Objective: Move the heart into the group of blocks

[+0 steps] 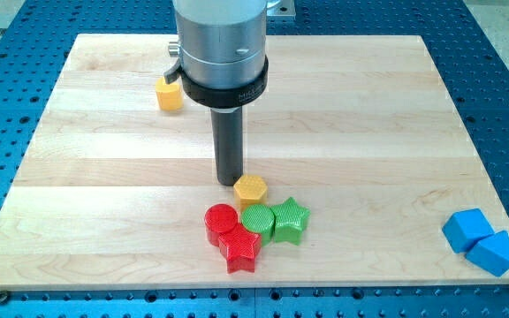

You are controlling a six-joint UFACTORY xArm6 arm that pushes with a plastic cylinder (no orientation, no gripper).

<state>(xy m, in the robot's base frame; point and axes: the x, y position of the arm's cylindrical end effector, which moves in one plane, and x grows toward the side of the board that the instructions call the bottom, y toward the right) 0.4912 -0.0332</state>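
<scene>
Nearest, at the view's bottom: red star (240, 250), touching the red cylinder (221, 218) and green cylinder (257, 218); green star (290, 221) is against the latter. Two blue blocks (478, 240) sit touching at the board's (369, 106) bottom-right corner, well apart. Yellow hexagon (250, 188) tops the group. My tip (230, 183) stands just left of the hexagon, about touching. Pincer state: cannot tell, only a plain rod shows. Farthest: the yellow heart (170, 94), upper left, well apart from the group.
</scene>
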